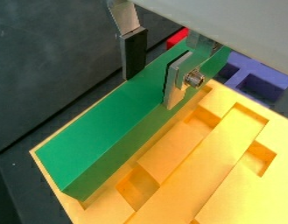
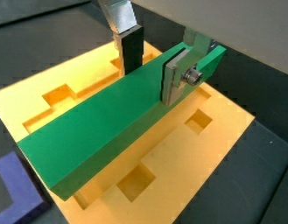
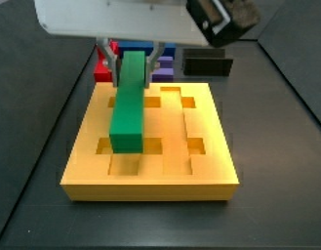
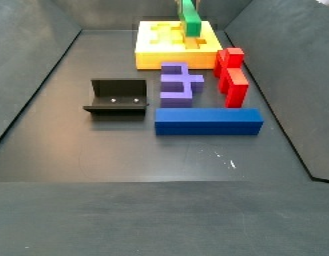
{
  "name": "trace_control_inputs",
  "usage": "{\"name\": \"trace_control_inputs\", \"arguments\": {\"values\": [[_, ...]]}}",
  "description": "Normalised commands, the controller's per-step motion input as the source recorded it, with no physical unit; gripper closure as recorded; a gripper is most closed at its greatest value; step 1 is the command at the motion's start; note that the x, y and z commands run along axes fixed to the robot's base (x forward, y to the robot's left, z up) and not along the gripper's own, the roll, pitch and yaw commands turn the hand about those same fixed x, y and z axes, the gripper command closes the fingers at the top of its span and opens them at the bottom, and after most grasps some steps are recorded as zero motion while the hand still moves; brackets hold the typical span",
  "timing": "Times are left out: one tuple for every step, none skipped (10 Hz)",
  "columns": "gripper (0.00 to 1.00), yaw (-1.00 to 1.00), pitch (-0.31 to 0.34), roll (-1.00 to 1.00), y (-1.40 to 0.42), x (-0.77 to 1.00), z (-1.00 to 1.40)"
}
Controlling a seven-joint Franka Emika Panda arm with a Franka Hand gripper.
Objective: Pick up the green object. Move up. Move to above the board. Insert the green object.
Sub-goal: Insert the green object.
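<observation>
The green object (image 3: 126,103) is a long bright-green bar lying lengthwise over the left groove of the yellow-orange board (image 3: 189,171). It also shows in both wrist views (image 1: 111,131) (image 2: 105,127) and, small and far off, in a side view (image 4: 190,18). My gripper (image 1: 152,77) (image 2: 152,77) straddles the bar near its far end. One dark pad (image 1: 132,52) sits against the bar's far edge and the silver finger (image 1: 175,80) lies against its near side. The jaws are shut on the bar. Several square holes of the board (image 2: 170,175) are uncovered beside it.
A red block (image 4: 231,75) and a purple piece (image 4: 180,83) lie just beyond the board's end. A long blue block (image 4: 207,122) lies further out. The fixture (image 4: 116,98) stands on the dark floor to one side. Dark walls enclose the floor.
</observation>
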Motion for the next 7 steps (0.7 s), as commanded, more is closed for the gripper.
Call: {"name": "trace_control_inputs", "arguments": {"values": [[1.0, 0.0, 0.0, 0.0, -0.11, 0.07, -0.29], [1.0, 0.0, 0.0, 0.04, -0.01, 0.09, -0.15], [1.0, 0.0, 0.0, 0.07, 0.0, 0.04, -0.14], [1.0, -0.01, -0.034, 0.02, 0.0, -0.07, -0.19], [1.0, 0.0, -0.081, 0.0, 0.0, -0.12, -0.21], [1.0, 0.0, -0.1, 0.0, 0.0, -0.1, -0.26], [1.0, -0.02, -0.08, 0.01, 0.0, -0.11, -0.25]]}}
